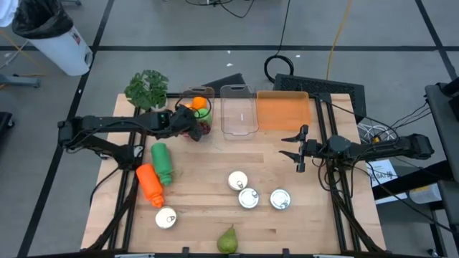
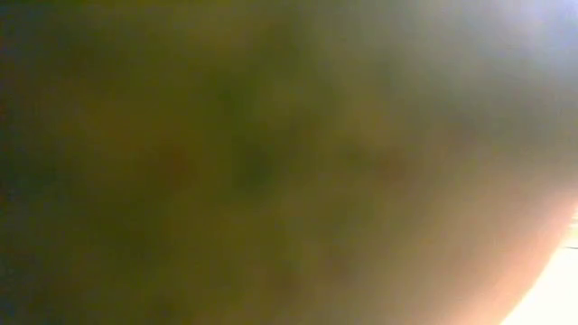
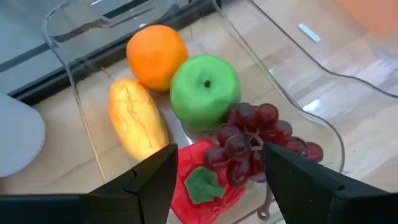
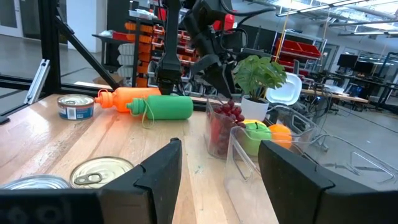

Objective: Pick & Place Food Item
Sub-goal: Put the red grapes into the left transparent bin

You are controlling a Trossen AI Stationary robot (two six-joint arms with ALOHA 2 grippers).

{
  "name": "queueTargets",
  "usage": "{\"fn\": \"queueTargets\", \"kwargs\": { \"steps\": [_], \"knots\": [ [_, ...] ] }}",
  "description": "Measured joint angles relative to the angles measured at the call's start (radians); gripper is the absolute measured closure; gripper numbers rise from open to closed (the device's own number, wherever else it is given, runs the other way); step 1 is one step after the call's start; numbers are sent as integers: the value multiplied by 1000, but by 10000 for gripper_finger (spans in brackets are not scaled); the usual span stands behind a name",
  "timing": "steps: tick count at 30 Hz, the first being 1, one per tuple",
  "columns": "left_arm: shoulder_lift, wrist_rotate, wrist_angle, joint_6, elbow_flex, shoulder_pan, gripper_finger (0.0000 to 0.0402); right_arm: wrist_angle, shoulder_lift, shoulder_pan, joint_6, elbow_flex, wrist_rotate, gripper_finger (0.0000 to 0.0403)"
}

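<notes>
A clear container (image 3: 74, 74) at the table's far left holds an orange (image 3: 157, 56), a bread roll (image 3: 137, 118), a green apple (image 3: 205, 90), a bunch of dark grapes (image 3: 255, 140) and a red bell pepper. The grapes lie at the container's near end, partly on the bell pepper. My left gripper (image 1: 193, 129) hangs open just above that end, slanting down, with its fingers on either side of the grapes and nothing held. My right gripper (image 1: 294, 147) waits open at the table's right, pointing level toward the containers.
A second clear container (image 1: 239, 111) and an orange tray (image 1: 283, 110) stand to the right of the first. A green bottle (image 1: 163, 163), an orange bottle (image 1: 150, 184), several cans (image 1: 248, 197) and a pear (image 1: 228, 240) lie nearer. A plant (image 1: 147, 88) stands at the far left. The low view is blocked by a blur.
</notes>
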Motion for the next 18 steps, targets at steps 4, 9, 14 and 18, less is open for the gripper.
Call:
{"fn": "queueTargets", "kwargs": {
  "steps": [4,9,14,18],
  "knots": [
    [0,47,0,-3,0,-13,153,0,0,0,0,0,0,204],
    [0,78,25,-9,0,-29,153,0,0,0,0,0,0,204],
    [2,79,97,14,0,-27,157,0,0,0,0,0,0,204],
    [52,80,115,18,2,-25,171,0,0,0,0,0,0,204]
  ]
}}
